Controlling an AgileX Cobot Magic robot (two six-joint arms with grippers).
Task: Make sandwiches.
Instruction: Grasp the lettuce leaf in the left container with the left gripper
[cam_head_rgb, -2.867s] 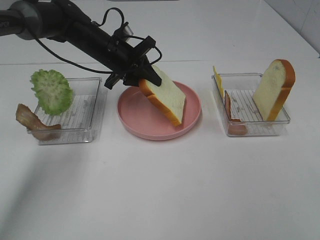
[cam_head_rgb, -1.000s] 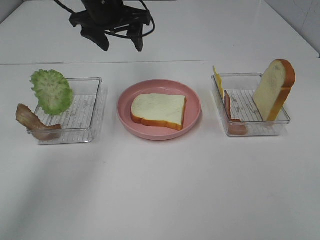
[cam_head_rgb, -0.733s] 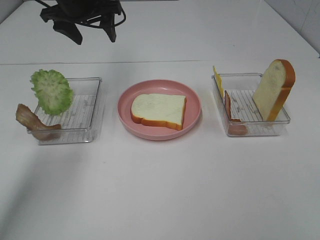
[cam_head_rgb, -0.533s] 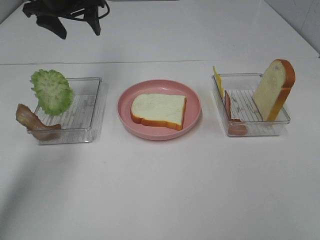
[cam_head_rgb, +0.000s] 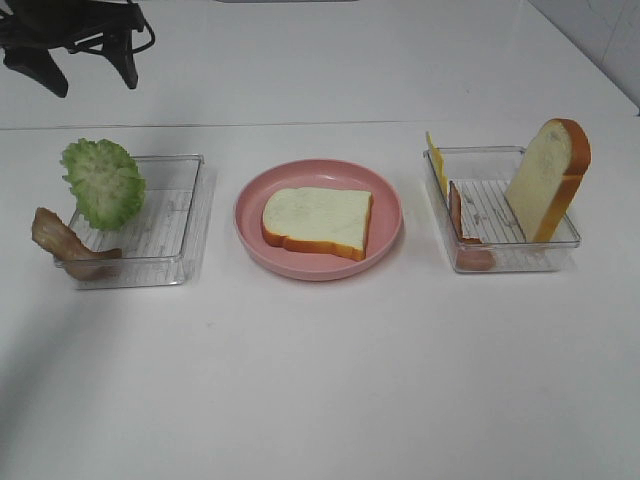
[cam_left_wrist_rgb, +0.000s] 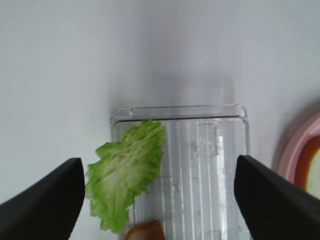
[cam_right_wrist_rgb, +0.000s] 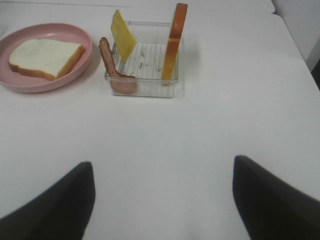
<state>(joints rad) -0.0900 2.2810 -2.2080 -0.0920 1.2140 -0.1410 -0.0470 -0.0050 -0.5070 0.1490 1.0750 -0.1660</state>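
Exterior high view: the left jaws hang open and empty over the bench's (cam_head_rgb: 320, 400) far left corner, above and behind the left tray (cam_head_rgb: 190, 200) and touching nothing. In the left wrist view both jaws stand wide apart with that tray (cam_left_wrist_rgb: 180, 109) straight below, between them. Lettuce (cam_left_wrist_rgb: 127, 170) leans over the tray's outer rim, close to one jaw. A bacon tip (cam_left_wrist_rgb: 145, 231) shows at the near edge, and the plate's rim (cam_left_wrist_rgb: 295, 150) lies just outside the other jaw. Beyond the tray's far rim there is only bare bench.

From above, the lettuce (cam_head_rgb: 103, 182) and left bacon (cam_head_rgb: 62, 243) hang over the tray's outer edge. A flat slice (cam_head_rgb: 317, 221) lies on the plate (cam_head_rgb: 385, 245).

The right jaws are out of the high view. In the right wrist view they are spread wide and hold nothing, with open bench between them. Ahead and well apart sits the right tray (cam_right_wrist_rgb: 150, 92). Cheese (cam_right_wrist_rgb: 123, 35) and right bacon (cam_right_wrist_rgb: 112, 70) lean on its plate-side wall, and an upright slice (cam_right_wrist_rgb: 173, 42) stands at the opposite wall. The plate (cam_right_wrist_rgb: 75, 70) and flat slice (cam_right_wrist_rgb: 44, 57) lie ahead, towards the left arm.
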